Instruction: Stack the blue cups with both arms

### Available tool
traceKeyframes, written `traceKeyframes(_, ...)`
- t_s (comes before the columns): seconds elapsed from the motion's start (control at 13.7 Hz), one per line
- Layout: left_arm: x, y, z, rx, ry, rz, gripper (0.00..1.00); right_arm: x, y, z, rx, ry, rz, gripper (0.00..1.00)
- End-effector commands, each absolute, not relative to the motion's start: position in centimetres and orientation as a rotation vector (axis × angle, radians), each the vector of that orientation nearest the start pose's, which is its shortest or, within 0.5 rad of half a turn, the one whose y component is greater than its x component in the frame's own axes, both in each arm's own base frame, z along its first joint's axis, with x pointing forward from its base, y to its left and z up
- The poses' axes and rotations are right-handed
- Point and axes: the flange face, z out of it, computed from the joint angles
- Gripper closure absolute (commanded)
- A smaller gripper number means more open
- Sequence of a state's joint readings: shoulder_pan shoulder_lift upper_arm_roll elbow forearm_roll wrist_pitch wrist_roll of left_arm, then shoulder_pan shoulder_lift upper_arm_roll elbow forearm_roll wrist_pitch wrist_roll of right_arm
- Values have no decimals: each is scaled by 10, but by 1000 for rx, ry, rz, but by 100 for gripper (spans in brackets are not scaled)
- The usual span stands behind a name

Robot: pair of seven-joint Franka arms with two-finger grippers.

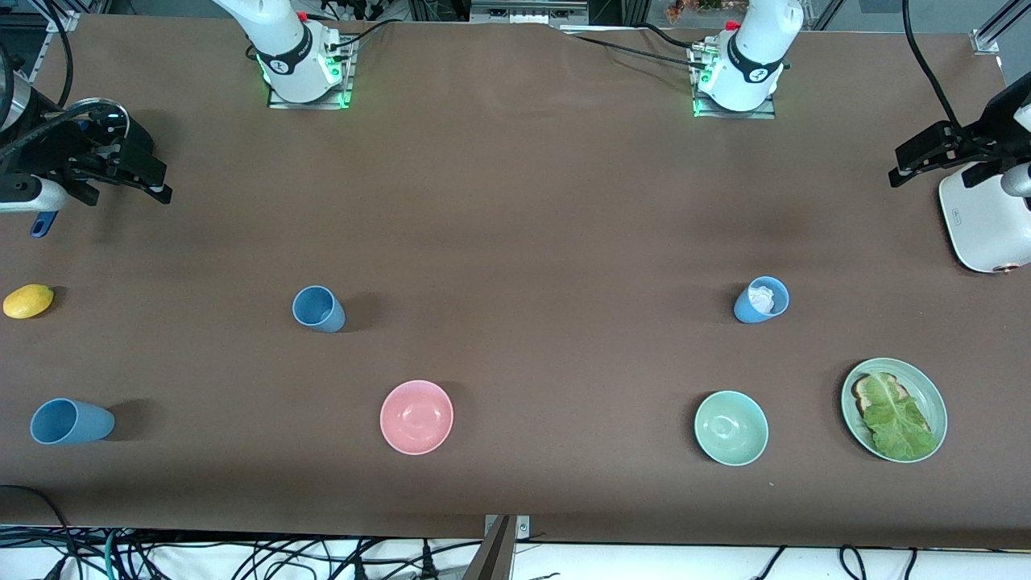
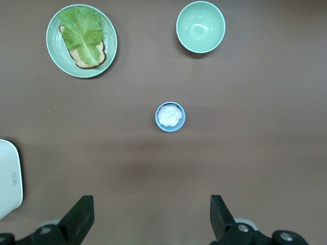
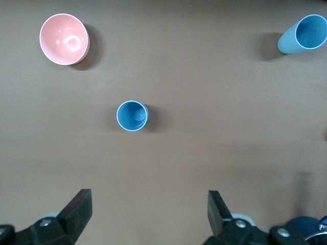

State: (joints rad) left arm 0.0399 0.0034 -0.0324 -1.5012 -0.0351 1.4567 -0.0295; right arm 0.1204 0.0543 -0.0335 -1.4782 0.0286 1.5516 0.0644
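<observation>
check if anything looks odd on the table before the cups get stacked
One blue cup, toward the left arm's end, has something white inside, which could stop another cup nesting in it. The other two cups look empty.

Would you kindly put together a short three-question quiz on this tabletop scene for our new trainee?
1. How many blue cups stand on the table?
2. True or false: the blue cup nearest the mint-green bowl is empty.
3. Which describes both grippers? A) shut on cups B) open, holding nothing C) resting in bowls

Key:
1. Three: that one, the middle cup and the end cup at the right arm's end.
2. False: something white sits inside it.
3. B: the left gripper and right gripper hang open above the table, fingers apart.
</observation>
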Motion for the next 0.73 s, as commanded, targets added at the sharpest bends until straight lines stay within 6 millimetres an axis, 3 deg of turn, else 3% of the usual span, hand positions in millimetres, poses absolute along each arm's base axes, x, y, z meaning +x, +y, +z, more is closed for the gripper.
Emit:
traceKeyframes(0.0,546,3,649,-3190,-22,58,0,564,52,645,-3108,-53,-25,0)
traceKeyframes(0.66,546,3,649,-3192,-22,58,0,562,52,645,-3104,-56,-13,0)
